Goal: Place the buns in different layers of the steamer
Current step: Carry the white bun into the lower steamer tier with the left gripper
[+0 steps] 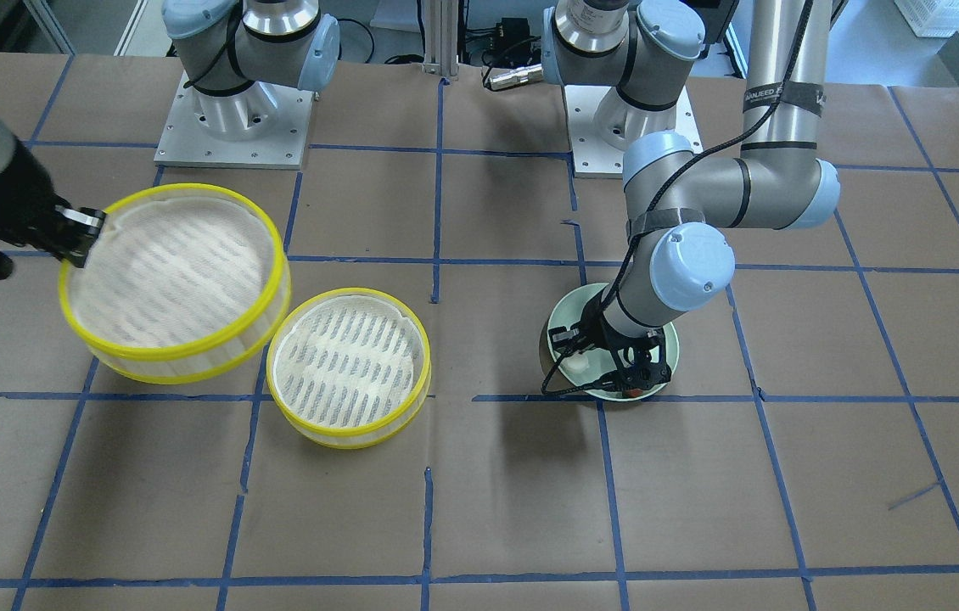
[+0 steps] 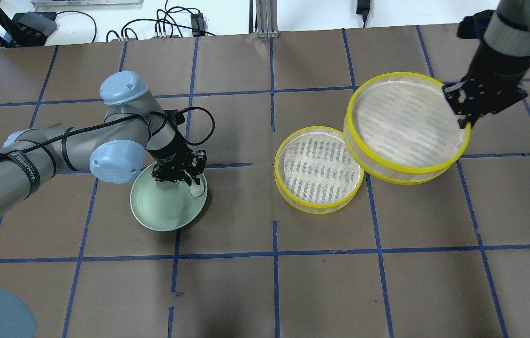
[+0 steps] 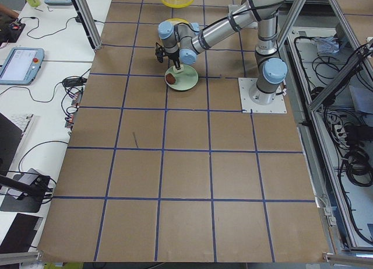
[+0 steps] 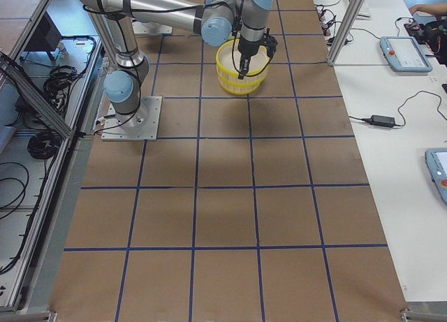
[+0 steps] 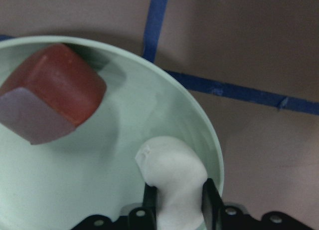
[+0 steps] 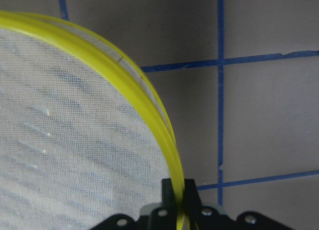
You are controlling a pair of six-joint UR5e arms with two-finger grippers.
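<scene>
My left gripper [image 5: 179,200] is down in the pale green plate [image 2: 162,211] and is closing on the white bun [image 5: 172,172], one finger on each side of it. The reddish-brown bun [image 5: 55,93] lies loose in the same plate, apart from the gripper. One steamer layer [image 2: 319,169] sits on the table with its white liner bare. My right gripper [image 6: 178,190] is shut on the yellow rim of the other layer [image 2: 405,124] and holds it tilted above the table, overlapping the edge of the first. Both layers hold nothing.
The brown table cover has a grid of blue tape lines [image 2: 274,253]. The two arm bases [image 1: 233,119] stand at the robot's edge of the table. Cables [image 2: 171,23] lie beyond the far edge.
</scene>
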